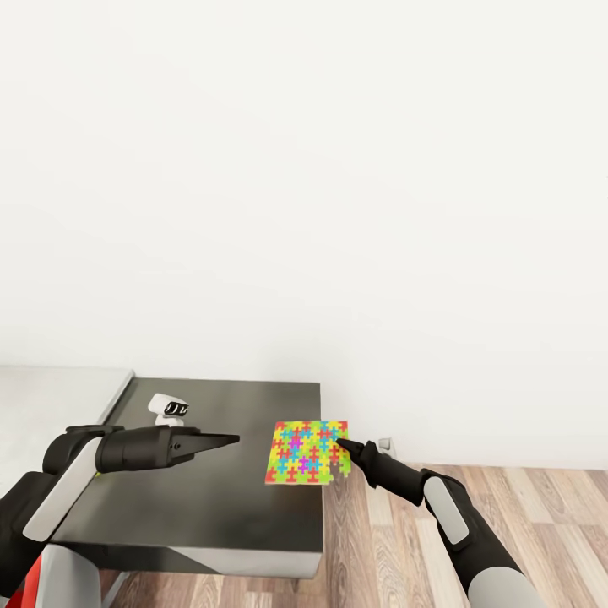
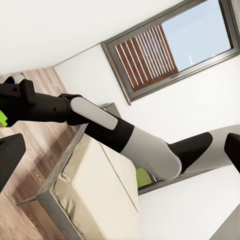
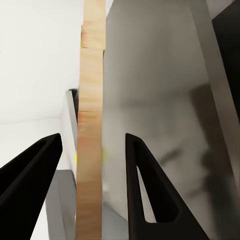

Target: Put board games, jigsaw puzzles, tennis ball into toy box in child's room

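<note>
Puzzle [image 1: 306, 453] overhangs desk [image 1: 211, 507] edge at frame centre; right claw [image 1: 341, 442] parted around its edge; left claw [image 1: 228, 439] wide open, empty.

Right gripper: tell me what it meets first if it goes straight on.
Probably the jigsaw puzzle: the right gripper points at its near edge, jaws apart around that thin edge in the right wrist view. Contact cannot be judged.

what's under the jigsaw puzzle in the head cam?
The jigsaw puzzle is held above the dark section of the table, its right edge overhanging above the wood floor. The right gripper tip overlaps that edge. Anything beneath the puzzle is covered.
</note>
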Controlling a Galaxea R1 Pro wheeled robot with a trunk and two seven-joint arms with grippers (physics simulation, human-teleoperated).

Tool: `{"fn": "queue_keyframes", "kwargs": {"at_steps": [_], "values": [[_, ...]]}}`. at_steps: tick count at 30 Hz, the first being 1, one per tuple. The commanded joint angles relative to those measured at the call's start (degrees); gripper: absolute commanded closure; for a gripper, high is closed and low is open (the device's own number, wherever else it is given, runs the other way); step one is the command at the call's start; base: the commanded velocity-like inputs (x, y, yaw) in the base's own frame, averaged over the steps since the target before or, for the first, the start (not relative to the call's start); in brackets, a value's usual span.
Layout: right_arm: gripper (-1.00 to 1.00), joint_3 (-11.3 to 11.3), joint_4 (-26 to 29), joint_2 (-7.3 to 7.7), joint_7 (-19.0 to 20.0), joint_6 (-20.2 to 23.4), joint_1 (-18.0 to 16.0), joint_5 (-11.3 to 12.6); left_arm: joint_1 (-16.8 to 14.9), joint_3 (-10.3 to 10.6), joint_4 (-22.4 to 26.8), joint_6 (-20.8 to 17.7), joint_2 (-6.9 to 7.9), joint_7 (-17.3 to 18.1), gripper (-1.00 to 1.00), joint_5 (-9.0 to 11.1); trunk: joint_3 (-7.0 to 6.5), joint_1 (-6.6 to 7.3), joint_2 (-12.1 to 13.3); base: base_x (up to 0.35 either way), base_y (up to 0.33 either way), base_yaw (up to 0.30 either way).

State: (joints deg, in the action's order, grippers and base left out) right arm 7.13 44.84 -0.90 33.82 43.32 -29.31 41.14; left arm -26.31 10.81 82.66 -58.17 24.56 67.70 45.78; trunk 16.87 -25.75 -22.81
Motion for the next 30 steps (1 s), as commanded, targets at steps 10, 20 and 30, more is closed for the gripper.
{"fn": "queue_keyframes", "kwargs": {"at_steps": [10, 20, 30], "values": [[1.0, 0.22, -0.02, -0.07, 0.19, -0.07, -0.04, -0.1, -0.06, 0.09, 0.0, -0.28, 0.05, 0.0, -1.0, 0.19, -0.82, -0.03, -0.1, 0.0, 0.0, 0.0], [1.0, 0.16, -0.02, -0.07, 0.2, -0.08, -0.04, -0.1, -0.06, 0.09, 0.01, -0.28, 0.05, -0.32, -1.0, 0.19, -1.74, -0.03, -0.1, 0.0, 0.0, 0.0], [1.0, 0.09, -0.02, -0.08, 0.19, -0.08, -0.04, -0.17, -0.06, 0.09, -0.01, -0.28, 0.05, -0.37, -1.0, 0.05, -2.66, -0.03, -0.1, 0.0, 0.0, 0.0]]}}
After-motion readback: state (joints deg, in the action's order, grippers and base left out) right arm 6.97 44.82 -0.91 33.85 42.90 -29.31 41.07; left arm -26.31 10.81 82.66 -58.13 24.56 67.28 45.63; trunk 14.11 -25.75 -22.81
